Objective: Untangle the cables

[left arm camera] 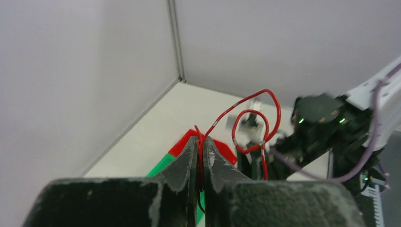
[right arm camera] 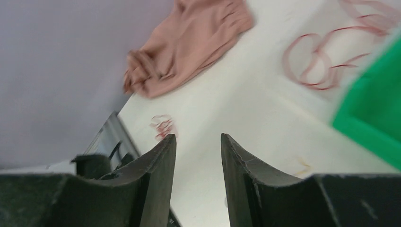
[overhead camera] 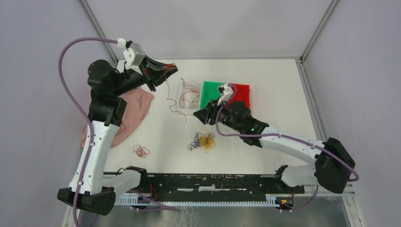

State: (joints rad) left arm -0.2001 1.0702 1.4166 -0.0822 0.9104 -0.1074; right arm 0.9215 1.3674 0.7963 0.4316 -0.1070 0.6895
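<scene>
My left gripper (overhead camera: 166,72) is raised above the table's back left and is shut on a red cable (left arm camera: 253,118), which loops up from between its jaws in the left wrist view and hangs down as a thin strand (overhead camera: 169,90) in the top view. A clump of yellow and purple cables (overhead camera: 202,141) lies mid-table. A small dark red coil (overhead camera: 141,151) lies near the front left. More red cable (overhead camera: 189,98) lies in a clear tray. My right gripper (overhead camera: 201,115) is open and empty, raised well above the table; its fingers (right arm camera: 161,161) frame bare table.
A pink cloth (overhead camera: 132,106) lies at the left under the left arm. A green and red tray (overhead camera: 226,92) sits behind the right gripper, beside a clear tray (overhead camera: 185,87). Metal frame posts stand at the back corners.
</scene>
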